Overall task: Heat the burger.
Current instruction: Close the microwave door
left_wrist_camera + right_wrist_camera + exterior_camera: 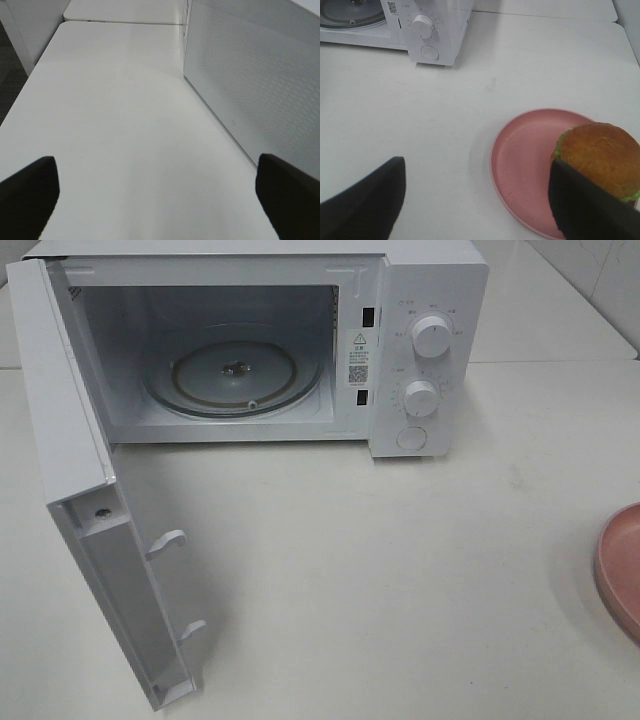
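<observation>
The burger (601, 156), a golden-brown bun with a green lettuce frill, sits on a round pink plate (525, 160). My right gripper (480, 200) is open above the table, one finger (585, 205) overlapping the burger's near side. In the exterior high view only the plate's edge (620, 565) shows at the far right; the burger is out of that view. The white microwave (420, 320) stands at the back with its door (100, 540) swung open and the glass turntable (235, 375) bare. My left gripper (157, 197) is open and empty over the table beside the door (255, 75).
The microwave's two knobs (432, 337) and round button (411, 438) face front. The open door juts toward the table's front left. A table seam (120, 22) runs far ahead of the left gripper.
</observation>
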